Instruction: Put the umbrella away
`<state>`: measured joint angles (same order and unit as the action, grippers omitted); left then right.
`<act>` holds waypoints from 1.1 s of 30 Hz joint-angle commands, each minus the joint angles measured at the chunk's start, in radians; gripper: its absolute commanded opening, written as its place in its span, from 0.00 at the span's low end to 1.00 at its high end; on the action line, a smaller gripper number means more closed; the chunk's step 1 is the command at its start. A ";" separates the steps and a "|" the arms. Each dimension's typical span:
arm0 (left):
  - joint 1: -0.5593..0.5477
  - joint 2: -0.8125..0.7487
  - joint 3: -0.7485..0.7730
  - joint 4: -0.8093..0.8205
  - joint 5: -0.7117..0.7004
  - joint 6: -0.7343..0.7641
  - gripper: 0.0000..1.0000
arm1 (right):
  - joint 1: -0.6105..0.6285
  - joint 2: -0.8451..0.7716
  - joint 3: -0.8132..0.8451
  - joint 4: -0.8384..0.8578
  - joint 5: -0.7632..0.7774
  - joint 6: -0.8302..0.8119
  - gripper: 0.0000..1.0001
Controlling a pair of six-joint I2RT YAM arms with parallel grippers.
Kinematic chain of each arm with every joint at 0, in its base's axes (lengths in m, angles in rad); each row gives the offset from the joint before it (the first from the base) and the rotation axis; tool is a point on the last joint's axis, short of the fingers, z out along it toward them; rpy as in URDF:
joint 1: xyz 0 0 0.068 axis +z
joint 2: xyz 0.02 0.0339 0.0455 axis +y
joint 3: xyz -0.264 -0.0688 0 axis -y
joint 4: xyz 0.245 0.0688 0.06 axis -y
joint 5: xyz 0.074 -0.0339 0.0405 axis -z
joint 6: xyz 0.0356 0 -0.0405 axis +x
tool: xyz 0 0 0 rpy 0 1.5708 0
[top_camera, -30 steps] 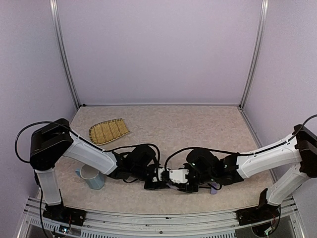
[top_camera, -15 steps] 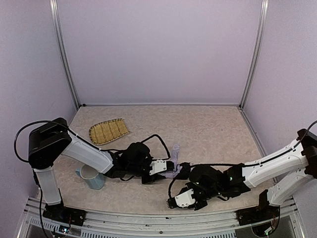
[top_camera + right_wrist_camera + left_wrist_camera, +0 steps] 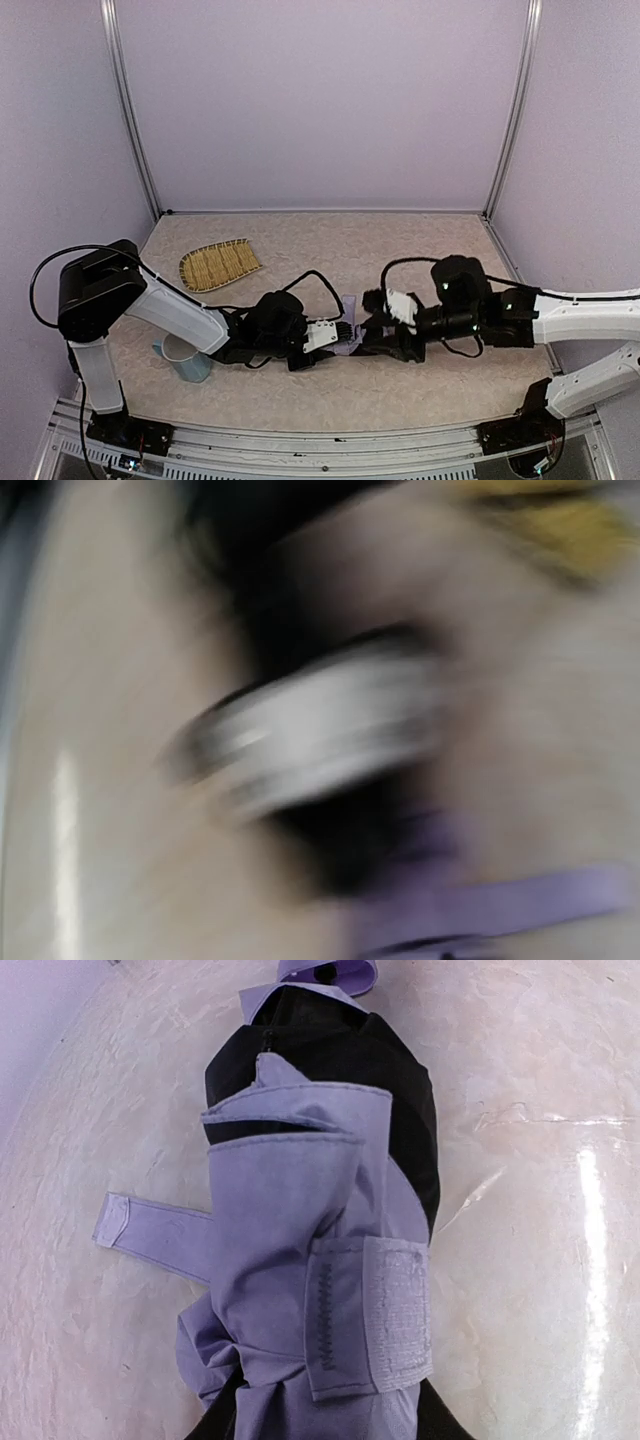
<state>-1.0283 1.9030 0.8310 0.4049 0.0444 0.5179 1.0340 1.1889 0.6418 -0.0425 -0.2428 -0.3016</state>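
Observation:
The umbrella (image 3: 350, 320) lies folded on the table between my two arms, lavender fabric over black lining. In the left wrist view it (image 3: 300, 1210) fills the middle, with a loose strap (image 3: 150, 1235) to the left and a velcro tab (image 3: 395, 1310). The fabric bunches at the bottom edge, where my left fingers are hidden. My left gripper (image 3: 333, 337) is at its left end and seems shut on it. My right gripper (image 3: 378, 335) is at its right side. The right wrist view is smeared by motion; a lavender strip (image 3: 500, 905) shows.
A woven bamboo tray (image 3: 220, 263) lies at the back left. A pale blue cup (image 3: 186, 357) stands by the left arm near the front edge. Walls and metal posts ring the table.
My right arm swung away to the front edge, then back up to the umbrella's right side. The umbrella stayed in view, lying between the grippers. The left arm barely moved.

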 commanded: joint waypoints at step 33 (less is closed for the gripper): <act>-0.016 0.035 -0.009 -0.373 0.157 0.169 0.00 | -0.280 0.956 0.779 -0.547 0.149 -0.005 0.35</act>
<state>-1.0290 1.8771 0.8597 0.2684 0.1478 0.6769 0.7265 2.0945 1.4628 -0.5533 -0.2028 -0.3191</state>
